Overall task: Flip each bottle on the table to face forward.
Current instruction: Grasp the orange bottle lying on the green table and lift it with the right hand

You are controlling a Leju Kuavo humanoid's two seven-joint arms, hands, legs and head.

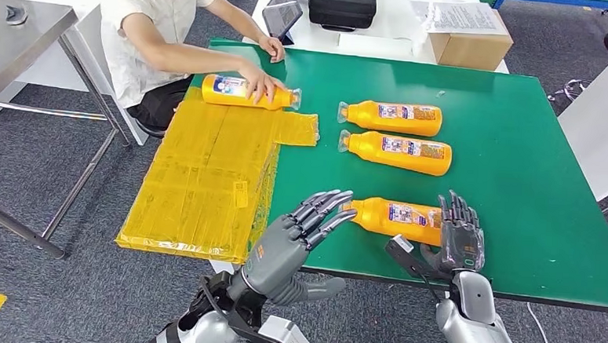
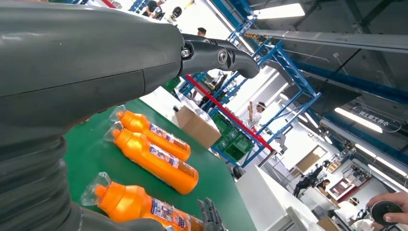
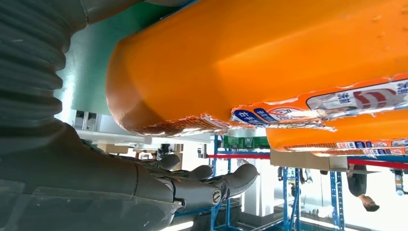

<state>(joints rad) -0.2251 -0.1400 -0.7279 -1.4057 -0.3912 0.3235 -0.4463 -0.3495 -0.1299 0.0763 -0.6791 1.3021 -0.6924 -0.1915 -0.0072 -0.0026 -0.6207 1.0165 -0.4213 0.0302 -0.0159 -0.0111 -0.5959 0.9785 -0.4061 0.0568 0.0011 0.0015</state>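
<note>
At the bottom of the head view, the left hand (image 1: 297, 238) is released, fingers spread toward the cap end of the nearest bottle (image 1: 396, 218). The right hand (image 1: 460, 235) stands open just beside that bottle's base, holding nothing. This bottle lies on its side near the front edge of the green counter (image 1: 522, 151). Farther up, mid-frame, two bottles (image 1: 397, 135) lie side by side, label up. At upper left, a person's hand (image 1: 262, 83) rests on a fourth bottle (image 1: 242, 91) above yellow sheeting (image 1: 207, 166).
</note>
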